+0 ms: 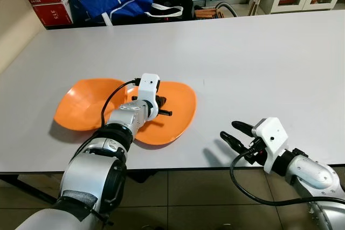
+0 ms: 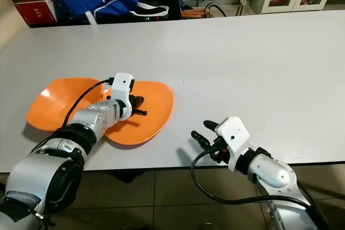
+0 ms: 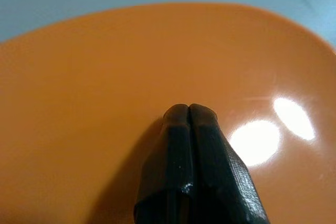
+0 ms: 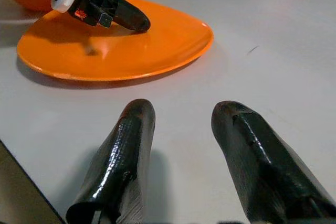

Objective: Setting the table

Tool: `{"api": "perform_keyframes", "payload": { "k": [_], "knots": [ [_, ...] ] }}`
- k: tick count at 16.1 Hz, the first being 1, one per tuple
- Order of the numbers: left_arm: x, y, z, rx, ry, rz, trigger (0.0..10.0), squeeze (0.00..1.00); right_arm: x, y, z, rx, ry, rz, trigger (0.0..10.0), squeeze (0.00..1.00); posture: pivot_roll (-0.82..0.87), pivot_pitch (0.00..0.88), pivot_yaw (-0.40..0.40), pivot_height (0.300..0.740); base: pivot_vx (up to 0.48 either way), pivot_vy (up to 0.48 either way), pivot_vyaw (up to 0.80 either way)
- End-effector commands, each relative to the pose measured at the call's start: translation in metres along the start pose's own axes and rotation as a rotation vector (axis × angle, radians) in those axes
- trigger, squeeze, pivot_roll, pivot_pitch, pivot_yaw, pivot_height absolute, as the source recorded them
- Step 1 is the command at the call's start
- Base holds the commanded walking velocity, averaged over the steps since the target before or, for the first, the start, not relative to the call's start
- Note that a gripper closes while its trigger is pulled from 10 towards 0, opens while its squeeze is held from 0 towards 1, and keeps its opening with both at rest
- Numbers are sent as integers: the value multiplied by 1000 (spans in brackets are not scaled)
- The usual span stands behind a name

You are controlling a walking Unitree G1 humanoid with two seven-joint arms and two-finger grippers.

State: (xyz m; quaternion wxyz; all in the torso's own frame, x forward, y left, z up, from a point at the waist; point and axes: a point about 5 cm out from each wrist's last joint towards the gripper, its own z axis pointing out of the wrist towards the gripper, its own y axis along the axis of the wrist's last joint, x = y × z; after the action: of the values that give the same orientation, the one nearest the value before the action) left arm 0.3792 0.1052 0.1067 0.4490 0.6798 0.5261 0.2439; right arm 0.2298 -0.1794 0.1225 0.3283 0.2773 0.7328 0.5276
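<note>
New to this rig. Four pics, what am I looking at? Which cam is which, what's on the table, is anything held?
It is a humanoid robot with two silver arms, each ending in two black fingers. The two wide pictures come from its head camera; the close-ups come from cameras on each wrist. On the white table lie an orange plate and an orange bowl: the plate under the left gripper, the bowl overlapping it on the robot's left. The left gripper's fingers are shut, tips over the plate, holding nothing. The right gripper rests open near the table's near edge, empty.

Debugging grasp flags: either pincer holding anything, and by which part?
Nothing held. Left pincer is shut empty, tips on the round orange plastic plate. Right pincer is open over the white table.
</note>
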Motion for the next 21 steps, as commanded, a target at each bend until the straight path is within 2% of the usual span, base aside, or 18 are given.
{"api": "perform_keyframes", "payload": {
  "k": [1,3,4,5,6,7,9,11,12,14,17,21],
  "knots": [
    [1,22,-2,-69,-6,19,10000,0,2,4,0,-16,-4,-13,10000,0,-344,42,141,740,0,0,0],
    [-7,49,-5,-163,-39,26,10000,0,3,4,2,-23,-10,1,10000,0,-333,36,142,740,0,0,0],
    [-12,76,-13,-275,-81,31,10000,0,4,3,4,-30,-15,12,10000,0,-327,30,143,740,0,0,0],
    [-12,95,-24,-379,-85,64,10000,0,5,3,7,-35,-20,22,10000,0,-319,25,143,740,0,0,0],
    [-5,105,-40,-470,-83,108,10000,0,7,3,12,-45,-24,35,10000,0,-297,15,142,740,0,0,0],
    [4,108,-51,-517,-34,179,10000,1000,7,3,15,-49,-26,41,10000,0,-284,11,139,740,0,0,0],
    [34,107,-74,-564,83,284,10000,1000,5,5,22,-72,-53,58,10000,0,-253,0,133,740,0,0,0],
    [68,101,-92,-551,200,272,10000,1000,1,10,27,-97,-76,71,10000,0,-230,0,127,740,0,0,0],
    [77,99,-97,-546,231,265,10000,1000,-1,10,29,-99,-81,73,10000,0,-215,0,123,740,0,0,0],
    [107,79,-122,-519,341,236,10000,1000,-2,10,36,-107,-81,76,10000,0,-190,0,111,740,0,0,0],
    [125,63,-147,-490,422,189,10000,1000,-1,12,43,-120,-63,79,10000,0,-163,0,90,740,0,0,0],
    [150,53,-165,-432,522,154,10000,1000,-3,11,46,-114,-46,71,10000,0,-151,0,74,740,0,0,0]
  ]
}}
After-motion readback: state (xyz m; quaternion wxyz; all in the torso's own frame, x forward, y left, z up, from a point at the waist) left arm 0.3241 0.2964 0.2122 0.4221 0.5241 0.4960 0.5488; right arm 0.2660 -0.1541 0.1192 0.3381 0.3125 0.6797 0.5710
